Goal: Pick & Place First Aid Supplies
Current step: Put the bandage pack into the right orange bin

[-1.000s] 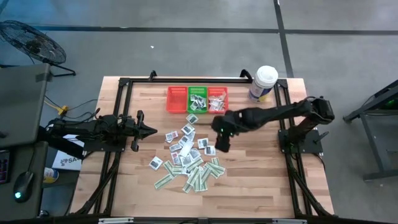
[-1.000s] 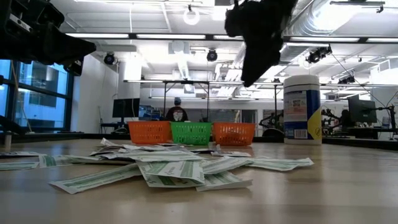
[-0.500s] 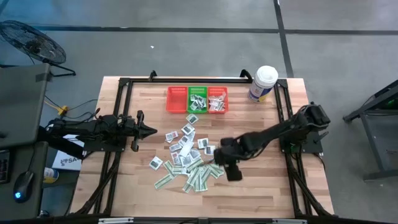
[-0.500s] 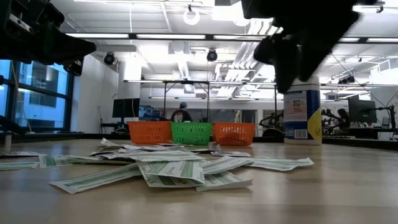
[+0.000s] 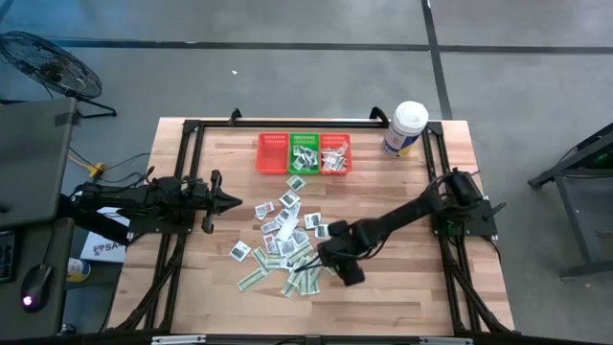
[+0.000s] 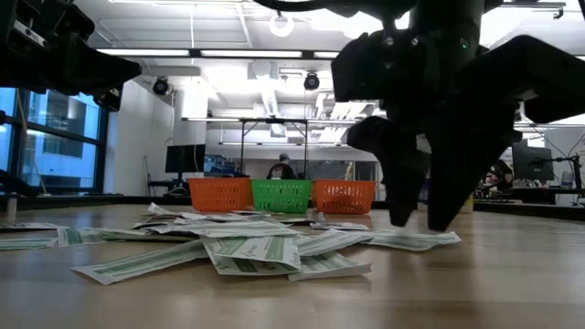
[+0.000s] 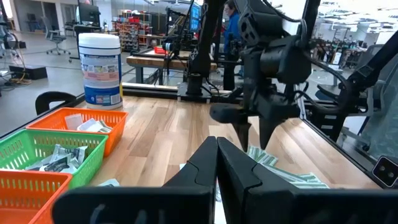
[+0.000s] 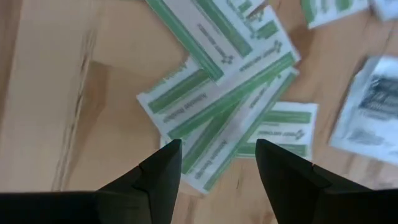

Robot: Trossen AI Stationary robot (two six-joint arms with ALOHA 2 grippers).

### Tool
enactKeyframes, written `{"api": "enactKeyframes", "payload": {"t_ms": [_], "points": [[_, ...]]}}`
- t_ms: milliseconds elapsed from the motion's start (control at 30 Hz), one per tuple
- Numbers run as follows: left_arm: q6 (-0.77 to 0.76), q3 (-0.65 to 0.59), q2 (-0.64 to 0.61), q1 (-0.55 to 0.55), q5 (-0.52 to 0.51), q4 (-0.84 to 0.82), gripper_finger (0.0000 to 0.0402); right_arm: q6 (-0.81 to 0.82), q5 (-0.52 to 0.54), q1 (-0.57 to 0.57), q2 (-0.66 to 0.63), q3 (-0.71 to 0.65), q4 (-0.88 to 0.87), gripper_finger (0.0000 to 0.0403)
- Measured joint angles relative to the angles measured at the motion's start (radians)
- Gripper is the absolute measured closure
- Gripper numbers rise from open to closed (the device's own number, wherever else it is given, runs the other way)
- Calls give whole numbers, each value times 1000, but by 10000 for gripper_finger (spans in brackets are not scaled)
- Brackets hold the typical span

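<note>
Now the right claw (image 5: 335,261), released, hangs over the packets' (image 5: 292,251) outer edge beside bare table (image 5: 402,287).

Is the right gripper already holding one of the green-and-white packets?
No: the right gripper stands open above the green-and-white packets, with nothing between its fingers.

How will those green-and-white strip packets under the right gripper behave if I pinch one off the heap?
The green-and-white strips look thin, flat and probably floppy, so one may sag from the open right gripper. They overlap each other on the wood table, so a pinch could lift or drag a neighbour. Lying flat, an edge may be hard to catch; they seem very light.
</note>
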Motion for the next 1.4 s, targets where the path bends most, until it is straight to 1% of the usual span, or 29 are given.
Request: {"api": "enactKeyframes", "payload": {"t_ms": [233, 367, 567, 767, 900, 1200, 1333, 1400], "points": [[0, 0, 0, 0, 0, 0, 400, 94, 14, -8, 8, 0, -17, 204], [0, 0, 0, 0, 0, 0, 400, 187, 35, -11, 8, 0, -55, 204], [0, 0, 0, 0, 0, 0, 400, 271, -2, -10, 33, 5, -55, 204], [0, 0, 0, 0, 0, 0, 400, 350, 5, -3, 65, 5, -49, 211], [0, 0, 0, 0, 0, 0, 400, 401, 11, -3, 67, 4, -49, 241], [0, 0, 0, 0, 0, 0, 400, 499, 8, -7, 68, 2, -51, 344], [0, 0, 0, 0, 0, 0, 400, 504, -6, -7, 68, 2, -44, 390], [0, 0, 0, 0, 0, 0, 400, 504, -12, -7, 68, 1, -41, 398]]}}
